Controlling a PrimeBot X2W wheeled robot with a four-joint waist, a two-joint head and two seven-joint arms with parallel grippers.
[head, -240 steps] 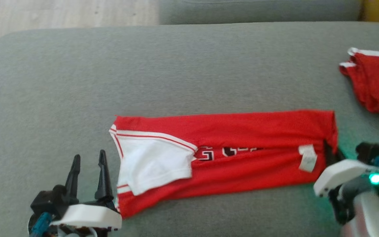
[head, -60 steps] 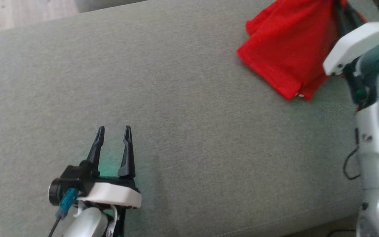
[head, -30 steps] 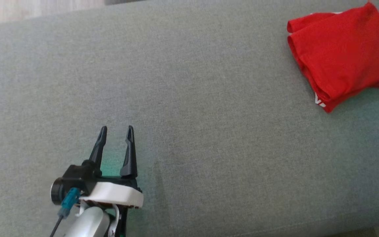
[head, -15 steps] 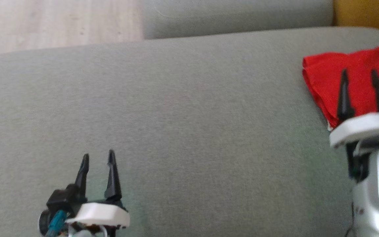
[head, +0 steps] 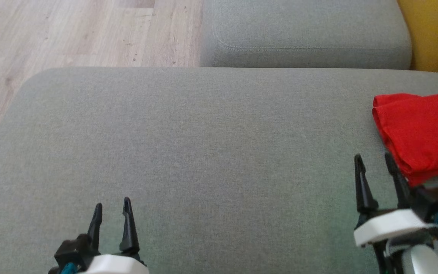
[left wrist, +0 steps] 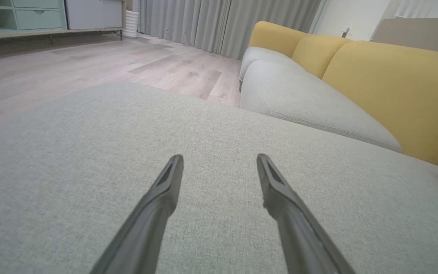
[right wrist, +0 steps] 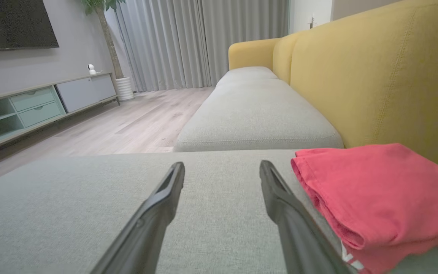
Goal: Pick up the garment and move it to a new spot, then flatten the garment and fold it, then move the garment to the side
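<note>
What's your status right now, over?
Left gripper open, empty. Right gripper open, empty, beside garment. Garment folded on cushion, far right. Nothing blocking.

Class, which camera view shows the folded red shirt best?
The right wrist view: the shirt lies close, with its stacked folds and a bit of white print visible. The head view shows it from above, cut off by the right edge. The left wrist view catches a small sliver at its right edge.

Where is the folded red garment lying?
In the head view, the folded red garment lies at the right edge of the grey cushion, beyond the open right gripper.
</note>
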